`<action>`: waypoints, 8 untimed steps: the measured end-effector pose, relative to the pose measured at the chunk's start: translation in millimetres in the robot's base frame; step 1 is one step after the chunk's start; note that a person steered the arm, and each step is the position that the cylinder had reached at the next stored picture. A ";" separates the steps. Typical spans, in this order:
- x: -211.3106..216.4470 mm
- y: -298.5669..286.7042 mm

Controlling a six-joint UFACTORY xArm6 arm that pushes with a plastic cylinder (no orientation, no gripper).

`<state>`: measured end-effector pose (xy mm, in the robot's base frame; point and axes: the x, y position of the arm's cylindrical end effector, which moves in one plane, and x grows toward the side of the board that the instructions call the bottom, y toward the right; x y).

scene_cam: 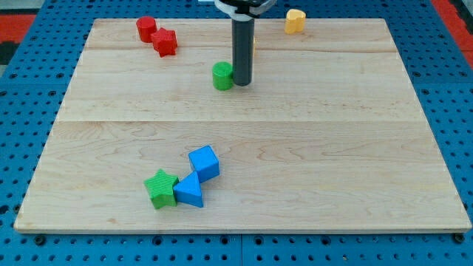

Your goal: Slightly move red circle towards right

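Our tip (242, 83) touches green cylinder (222, 76), well right of red circle (145, 28); nothing held. Risk: red star (165, 42) blocks its rightward push.

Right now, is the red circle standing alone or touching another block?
Touching: the red circle sits against the red star-like block, far left of my tip.

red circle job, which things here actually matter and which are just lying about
Matters: red circle; my tip, far to its right, beside the green circle.

Lying about: red star touching the red circle, green circle, yellow block, blue cube, blue triangle, green star.
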<state>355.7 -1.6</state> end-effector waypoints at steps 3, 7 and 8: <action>-17.0 -35.1; -77.9 -190.9; -124.1 -172.6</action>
